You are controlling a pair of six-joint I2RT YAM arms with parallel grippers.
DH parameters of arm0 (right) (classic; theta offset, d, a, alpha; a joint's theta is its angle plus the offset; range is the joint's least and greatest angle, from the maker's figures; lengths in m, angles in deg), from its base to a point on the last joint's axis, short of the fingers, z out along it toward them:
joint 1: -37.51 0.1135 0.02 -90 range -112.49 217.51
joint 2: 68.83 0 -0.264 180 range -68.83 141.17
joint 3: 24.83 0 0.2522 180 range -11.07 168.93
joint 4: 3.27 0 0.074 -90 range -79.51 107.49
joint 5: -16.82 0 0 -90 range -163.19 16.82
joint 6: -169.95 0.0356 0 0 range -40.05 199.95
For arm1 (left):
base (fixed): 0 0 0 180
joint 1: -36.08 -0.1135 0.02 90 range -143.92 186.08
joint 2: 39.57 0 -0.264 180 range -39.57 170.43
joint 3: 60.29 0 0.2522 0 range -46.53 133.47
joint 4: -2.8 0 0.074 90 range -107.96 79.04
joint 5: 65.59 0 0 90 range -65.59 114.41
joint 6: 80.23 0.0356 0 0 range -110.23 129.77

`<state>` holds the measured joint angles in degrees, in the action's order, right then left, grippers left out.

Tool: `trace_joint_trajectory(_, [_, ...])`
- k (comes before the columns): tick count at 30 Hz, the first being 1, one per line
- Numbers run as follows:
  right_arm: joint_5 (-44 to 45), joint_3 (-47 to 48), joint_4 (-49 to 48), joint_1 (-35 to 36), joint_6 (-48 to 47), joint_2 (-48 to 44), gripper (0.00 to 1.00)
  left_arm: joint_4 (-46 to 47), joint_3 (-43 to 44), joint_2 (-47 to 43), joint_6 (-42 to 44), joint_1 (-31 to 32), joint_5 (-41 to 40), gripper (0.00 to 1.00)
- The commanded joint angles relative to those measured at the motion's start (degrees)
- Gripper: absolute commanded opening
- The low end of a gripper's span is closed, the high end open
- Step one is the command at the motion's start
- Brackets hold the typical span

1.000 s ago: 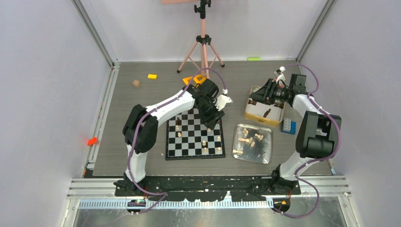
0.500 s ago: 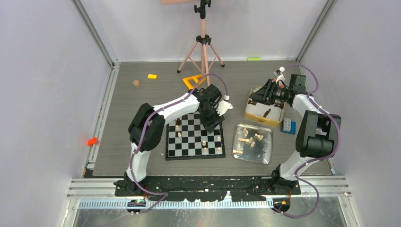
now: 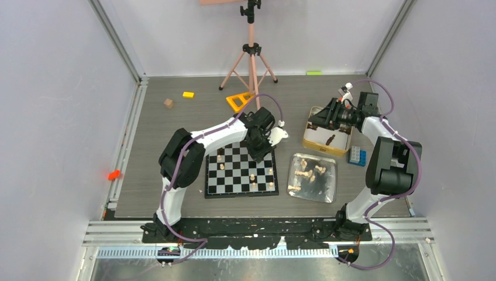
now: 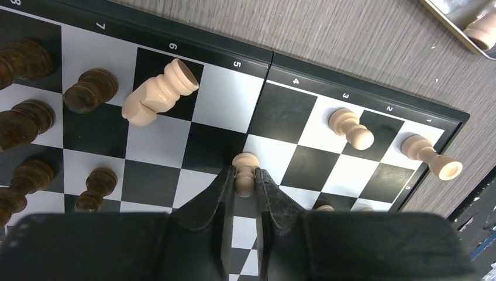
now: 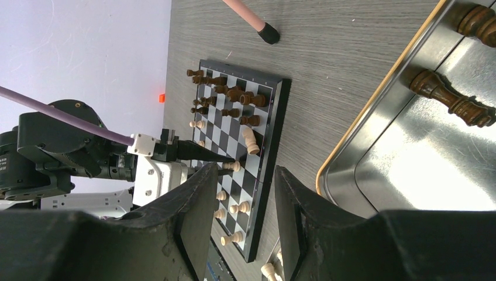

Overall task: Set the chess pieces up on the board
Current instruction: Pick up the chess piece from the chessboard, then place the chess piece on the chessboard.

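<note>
The checkered board [image 3: 234,175] lies mid-table and also shows in the right wrist view [image 5: 266,126]. My left gripper [image 4: 245,175] is shut on a light tan pawn [image 4: 245,167] with its base at or just above a square near the board's right side; in the top view my left gripper [image 3: 259,153] is over the board's far right part. Dark chessmen [image 4: 90,91] stand at one end, a tan knight [image 4: 158,93] lies on its side, and tan pawns [image 4: 350,127] stand at the other end. My right gripper [image 5: 247,171] is open and empty over the gold-rimmed tin [image 3: 305,140], which holds dark pieces [image 5: 450,102].
A silver tray [image 3: 335,181] right of the board holds several tan pieces. A blue block [image 3: 357,156] lies by the tin. An orange triangle [image 3: 238,100], a tripod [image 3: 251,52], a yellow block [image 3: 188,94] and a wooden cube [image 3: 168,103] are at the back.
My left wrist has lowered toward the board with the pawn. The right arm has not moved.
</note>
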<state>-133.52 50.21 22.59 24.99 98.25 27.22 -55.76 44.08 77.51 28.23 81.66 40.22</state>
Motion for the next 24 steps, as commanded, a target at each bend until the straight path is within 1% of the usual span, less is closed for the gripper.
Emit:
trace_joint_trajectory(1, [-0.77,1.48,-0.61,-0.32,-0.81,-1.12,0.47,1.91,-1.80,-2.10,1.26,0.53,0.23,0.13])
trace_joint_trajectory(4, [-0.75,1.44,-0.55,-0.32,-0.88,-1.13,0.46,1.85,-3.08,-3.74,1.91,1.13,1.87,0.07])
trace_joint_trajectory(7, [-0.75,1.44,-0.52,-0.32,-0.90,-1.12,0.46,1.65,-4.73,-5.26,2.85,2.58,2.46,0.04])
trace_joint_trajectory(14, [-0.66,1.39,-0.51,-0.32,-0.99,-1.61,0.46,1.48,-7.77,-7.38,3.47,6.18,1.50,0.02])
trace_joint_trajectory(24, [-0.53,1.24,-0.43,-0.32,-1.08,-2.41,0.46,2.08,-7.03,-6.38,3.31,6.71,-0.86,0.02])
